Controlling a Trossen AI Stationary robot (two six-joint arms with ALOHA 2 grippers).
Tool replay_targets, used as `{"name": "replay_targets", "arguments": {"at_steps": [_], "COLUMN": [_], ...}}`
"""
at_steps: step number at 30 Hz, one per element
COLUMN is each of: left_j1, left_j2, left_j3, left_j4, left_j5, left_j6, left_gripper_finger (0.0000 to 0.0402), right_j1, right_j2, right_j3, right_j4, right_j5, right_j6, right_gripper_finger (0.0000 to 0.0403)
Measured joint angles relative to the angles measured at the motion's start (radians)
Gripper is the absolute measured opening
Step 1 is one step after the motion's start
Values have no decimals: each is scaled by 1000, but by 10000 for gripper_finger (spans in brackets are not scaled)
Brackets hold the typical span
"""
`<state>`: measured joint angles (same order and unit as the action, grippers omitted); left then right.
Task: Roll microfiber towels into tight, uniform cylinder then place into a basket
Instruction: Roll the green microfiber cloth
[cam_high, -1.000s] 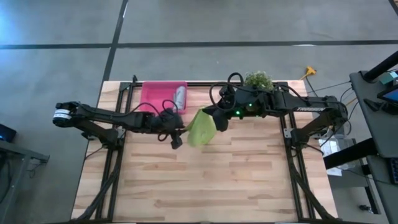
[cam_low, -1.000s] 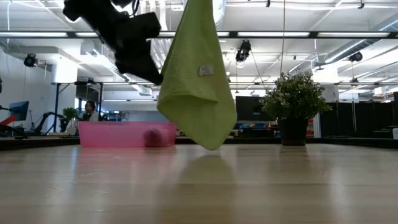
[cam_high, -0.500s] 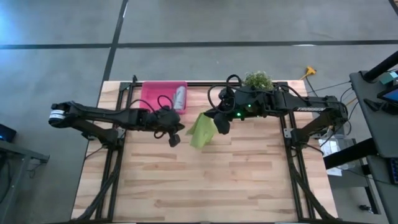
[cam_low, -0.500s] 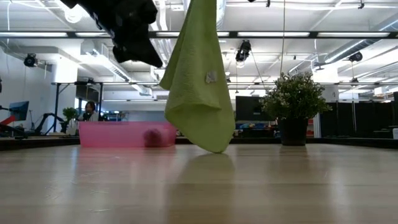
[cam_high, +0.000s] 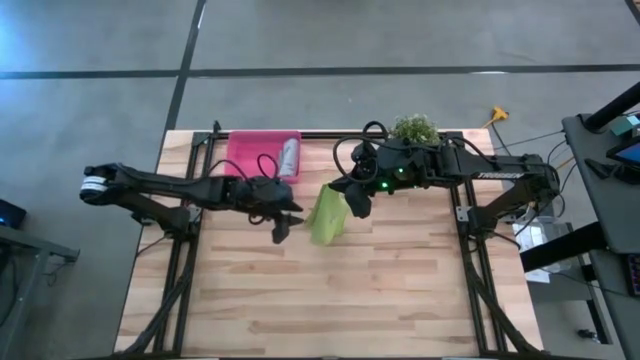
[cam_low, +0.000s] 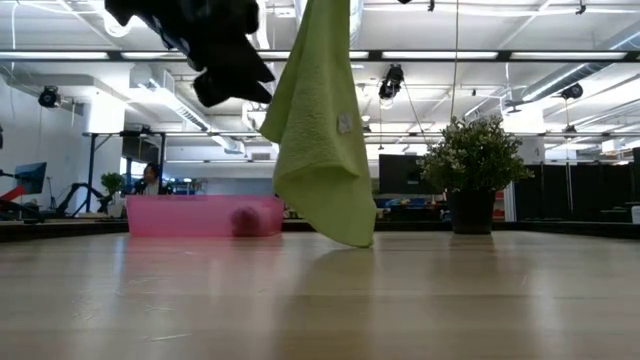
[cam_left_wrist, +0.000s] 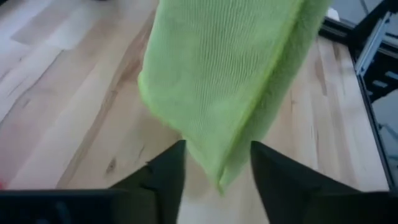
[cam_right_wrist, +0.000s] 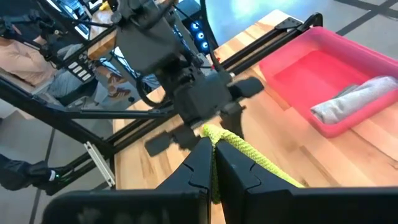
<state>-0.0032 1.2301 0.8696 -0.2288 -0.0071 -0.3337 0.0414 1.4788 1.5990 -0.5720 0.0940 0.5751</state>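
A lime green towel (cam_high: 326, 215) hangs in slack folds from my right gripper (cam_right_wrist: 214, 169), which is shut on its top above the table's middle. My left gripper (cam_left_wrist: 216, 163) is open just to the towel's left (cam_high: 284, 223); its fingers stand beside the towel's left edge without touching it. A rolled grey towel (cam_high: 288, 156) lies inside the pink basket (cam_high: 250, 150) at the table's far edge. In the low view the green towel (cam_low: 320, 130) fills the middle, with my left gripper (cam_low: 225, 65) up beside it. My right gripper pinches a bunched bit of the green towel's top edge (cam_right_wrist: 219, 134) between its two fingers, slanting down from the table's right. One layer or several, I cannot tell. The towel hangs slack below the fingers, its lowest corner (cam_low: 356, 240) clear of the table.
A small potted plant (cam_high: 415, 128) stands at the far edge behind my right arm. The wide near half of the wooden table (cam_high: 330, 300) lies below both arms. People sit beyond the table (cam_low: 150, 178).
My left gripper has opened, risen a little and turned. The green towel, still held at its top by my right gripper, has swung slightly and now hangs narrower, drawn in toward the right gripper.
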Motion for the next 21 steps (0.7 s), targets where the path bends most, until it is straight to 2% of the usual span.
{"name": "replay_targets", "arguments": {"at_steps": [3,7,15,21], "left_j1": [0,0,7,10], "left_j2": [42,98,187,163], "left_j3": [-1,-1,-4,2], "left_j4": [44,62,54,52], "left_j5": [6,15,-37,-37], "left_j6": [-33,-54,-55,-52], "left_gripper_finger": [200,230,237,237], "right_j1": [0,0,0,0], "right_j2": [0,0,0,0], "right_j3": [0,0,0,0], "right_j4": [0,0,0,-3], "right_j5": [-1,-18,-23,-23], "right_j6": [0,2,12,19], "right_gripper_finger": [9,9,9,9]}}
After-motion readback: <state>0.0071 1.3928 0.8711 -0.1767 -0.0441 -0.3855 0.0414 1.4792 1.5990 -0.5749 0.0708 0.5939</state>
